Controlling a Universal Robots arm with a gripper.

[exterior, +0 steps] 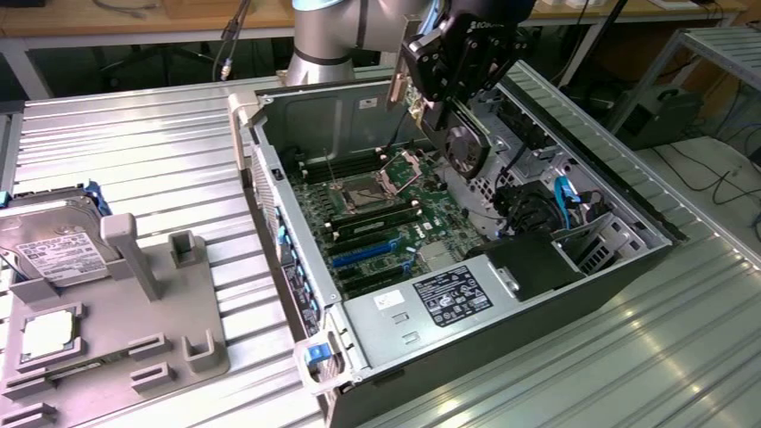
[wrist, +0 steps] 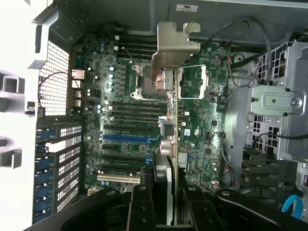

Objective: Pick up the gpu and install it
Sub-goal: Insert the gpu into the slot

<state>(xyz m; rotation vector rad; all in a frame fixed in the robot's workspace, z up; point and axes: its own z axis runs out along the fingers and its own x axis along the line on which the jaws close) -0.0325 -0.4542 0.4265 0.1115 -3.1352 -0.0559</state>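
One ribbed metal table is being used as the work surface, and its bright sheets are being lit from above. Nearest in the exterior view, at that view's left, a grey fixture is being carried by the table. A small square CPU chip is being kept flat in it, and a silver hard drive with a white label is being propped beside an upright post. Just beside the fixture, an open computer case is being shown lying on its side, so that the green motherboard is being exposed. A silver power supply is being housed at the case's near end, and blue cables are being routed along its side at the exterior view's right.

Farther off, the arm is being held down over the far end of the case. The gpu is being grasped by the jaws, which are being kept clenched on its upper edge. The card is being hung on edge, slightly tilted, above the motherboard and apart from its slots, with the black fan being turned toward the exterior view's near left. In the wrist view its silver bracket is being seen edge-on over the socket area.

Behind everything, wooden benches and loose cables are being seen along the room's dark back.
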